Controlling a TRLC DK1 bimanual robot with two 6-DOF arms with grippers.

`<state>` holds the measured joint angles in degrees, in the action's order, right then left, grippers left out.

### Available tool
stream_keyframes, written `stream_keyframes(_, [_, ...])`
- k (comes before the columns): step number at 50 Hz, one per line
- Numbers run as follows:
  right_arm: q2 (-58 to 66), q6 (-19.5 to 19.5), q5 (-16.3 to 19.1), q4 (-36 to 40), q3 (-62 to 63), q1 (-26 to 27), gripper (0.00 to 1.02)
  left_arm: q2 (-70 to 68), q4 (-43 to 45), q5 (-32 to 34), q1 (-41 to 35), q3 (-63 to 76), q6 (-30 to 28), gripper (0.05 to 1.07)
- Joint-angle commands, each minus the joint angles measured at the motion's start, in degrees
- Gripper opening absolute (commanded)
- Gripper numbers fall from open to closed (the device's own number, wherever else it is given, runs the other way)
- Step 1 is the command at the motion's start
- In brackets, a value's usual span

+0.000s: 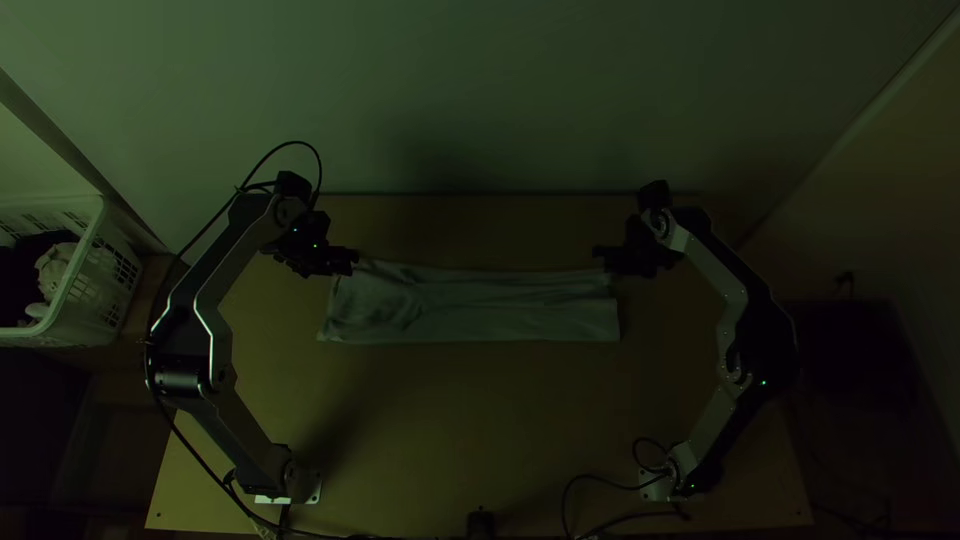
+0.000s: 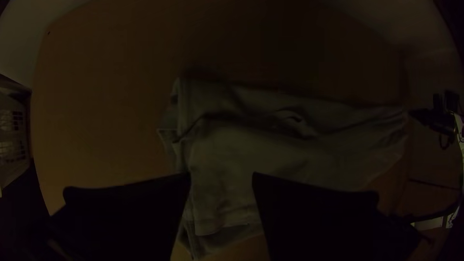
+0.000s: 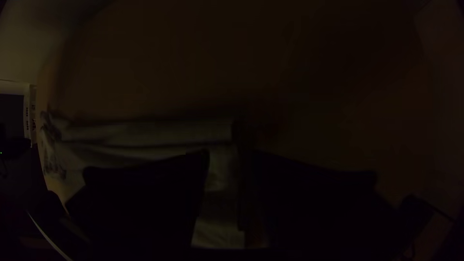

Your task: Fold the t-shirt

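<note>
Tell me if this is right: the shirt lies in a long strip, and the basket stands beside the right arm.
Not quite: the top view shows the basket beside the left arm. The shirt does lie in a long strip.

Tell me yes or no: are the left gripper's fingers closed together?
No, the left gripper's two fingers stand apart, with part of the t-shirt showing between them.

We look steeply down from high over the tabletop [image 1: 450,420] at six o'clock; from the left wrist [image 1: 302,236] at ten and the right wrist [image 1: 642,244] at two, we peer down much closer. All three views share the shirt [image 1: 480,315].
</note>
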<state>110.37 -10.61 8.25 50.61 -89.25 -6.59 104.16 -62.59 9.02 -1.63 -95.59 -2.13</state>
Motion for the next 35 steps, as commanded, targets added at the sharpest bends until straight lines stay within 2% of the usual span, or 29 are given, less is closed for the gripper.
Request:
stream_keyframes(1, [0.6,0.2,-1.5,-2.0,-0.3,0.9,0.96,-0.2,1.9,3.6,2.1,-1.1,0.5,1.03])
stream_keyframes(6, [0.3,0.1,-9.6,-2.2,-0.6,0.2,0.99,-0.7,2.8,8.6,4.9,-1.0,0.4,1.03])
stream_keyframes(9, [-0.9,0.2,-10.4,-2.2,-0.3,0.1,0.99,-1.1,2.8,11.8,6.9,-0.6,-0.3,1.03])
stream_keyframes(18, [-6.3,-0.6,-10.2,-2.1,-1.9,1.2,0.99,-2.6,2.9,20.8,13.1,2.4,-5.9,1.03])
stream_keyframes(27, [-13.0,-1.7,-5.7,-2.1,-4.0,2.3,0.99,-2.6,5.5,25.2,18.2,7.3,-10.2,1.03])
stream_keyframes(35, [-16.5,-2.2,-4.6,-2.0,-6.8,2.4,0.99,-0.5,7.7,28.6,21.1,11.2,-15.6,1.03])
